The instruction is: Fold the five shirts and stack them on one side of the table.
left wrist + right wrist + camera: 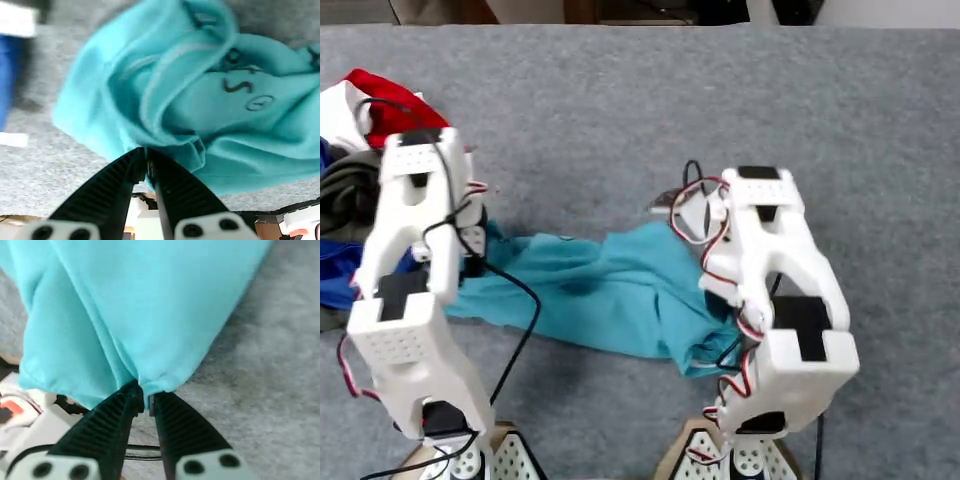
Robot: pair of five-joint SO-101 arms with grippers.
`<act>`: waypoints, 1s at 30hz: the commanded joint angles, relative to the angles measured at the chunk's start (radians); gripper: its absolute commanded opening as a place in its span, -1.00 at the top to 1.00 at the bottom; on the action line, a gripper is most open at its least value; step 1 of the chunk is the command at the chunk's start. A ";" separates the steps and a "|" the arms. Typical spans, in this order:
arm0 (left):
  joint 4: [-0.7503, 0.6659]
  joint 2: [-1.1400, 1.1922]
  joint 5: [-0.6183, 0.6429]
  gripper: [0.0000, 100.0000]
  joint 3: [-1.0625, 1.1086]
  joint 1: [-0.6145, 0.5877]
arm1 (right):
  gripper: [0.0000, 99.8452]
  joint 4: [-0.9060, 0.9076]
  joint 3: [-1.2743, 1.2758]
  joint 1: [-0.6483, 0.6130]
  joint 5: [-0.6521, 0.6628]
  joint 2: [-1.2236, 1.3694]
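The teal shirt (pixel 610 285) spans the bench (pixel 620 100); the left tool (pixel 146 167) is clamped on its 9 o'clock end, the right tool (pixel 145 399) on its 3 o'clock end.

Setting: a robotics test bench, most likely in a lab or workshop; little of the room itself shows.

Evidence:
- A table covered edge to edge in grey felt-like carpet (pixel 620 110).
- Two white plastic robot arms, the left arm (pixel 410 200) and the right arm (pixel 770 250), are mounted side by side at the table's near edge.
- Loose red, black and white wiring (pixel 715 235) runs exposed along their joints.
- A crumpled heap of mixed clothing (pixel 380 110) lies at one side.
- Beyond the far edge is a strip of pale and brown shapes (pixel 520 10), not identifiable.
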 commanded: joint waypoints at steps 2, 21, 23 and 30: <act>0.009 -0.062 -0.054 0.96 -0.006 -0.110 | 0.76 -0.009 0.021 -0.012 0.083 -0.122; 0.009 -0.064 -0.072 0.96 -0.002 -0.189 | 0.58 -0.041 -0.676 -0.137 -0.244 0.047; 0.009 -0.064 -0.072 0.96 -0.002 -0.189 | 0.58 -0.002 -0.789 -0.193 -0.269 0.179; 0.009 -0.064 -0.071 0.96 0.000 -0.189 | 0.58 0.173 -1.201 -0.265 -0.347 0.590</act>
